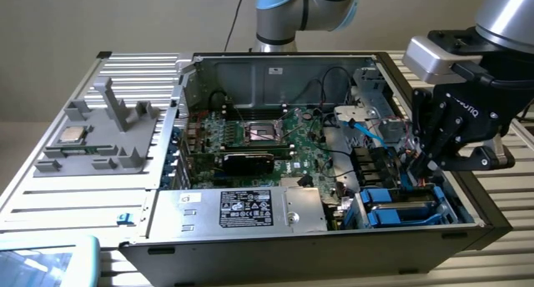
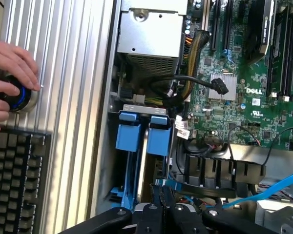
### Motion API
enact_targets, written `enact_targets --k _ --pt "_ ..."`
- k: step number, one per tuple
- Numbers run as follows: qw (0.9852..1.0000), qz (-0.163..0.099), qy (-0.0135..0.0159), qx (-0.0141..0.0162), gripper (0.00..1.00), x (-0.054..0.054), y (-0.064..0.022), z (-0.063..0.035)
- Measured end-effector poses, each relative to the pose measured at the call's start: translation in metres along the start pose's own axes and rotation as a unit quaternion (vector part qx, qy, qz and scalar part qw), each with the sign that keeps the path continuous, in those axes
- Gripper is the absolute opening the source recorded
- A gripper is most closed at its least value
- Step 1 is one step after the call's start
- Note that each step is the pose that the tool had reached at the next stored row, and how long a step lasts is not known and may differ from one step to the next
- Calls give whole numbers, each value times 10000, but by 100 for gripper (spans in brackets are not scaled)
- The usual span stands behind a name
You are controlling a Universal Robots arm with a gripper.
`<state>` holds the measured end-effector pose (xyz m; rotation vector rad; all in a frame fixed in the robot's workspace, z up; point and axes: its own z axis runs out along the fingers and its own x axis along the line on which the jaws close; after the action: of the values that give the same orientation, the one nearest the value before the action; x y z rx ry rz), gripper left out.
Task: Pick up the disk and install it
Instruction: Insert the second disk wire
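Exterior view: the hand (image 1: 426, 162), fingers together and holding nothing, hangs over the open computer case (image 1: 276, 68) at its corner on the view's right. The disk (image 1: 401, 207) sits in its blue frame in the bay just below.

Wrist view: the closed hand (image 2: 167, 202) hovers above the disk (image 2: 145, 146), slotted edge-up between blue clips. A person's hand (image 2: 10, 78) rests on a knob (image 2: 25, 97) beside a keyboard (image 2: 14, 180).
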<state>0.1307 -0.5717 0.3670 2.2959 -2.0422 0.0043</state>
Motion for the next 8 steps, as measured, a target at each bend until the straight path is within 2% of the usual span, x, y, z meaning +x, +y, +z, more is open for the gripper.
enact_targets --k 3,8 --pt "9998 -164 -90 20 11 0 0 2" --pt "9986 -443 -267 56 11 0 0 3"
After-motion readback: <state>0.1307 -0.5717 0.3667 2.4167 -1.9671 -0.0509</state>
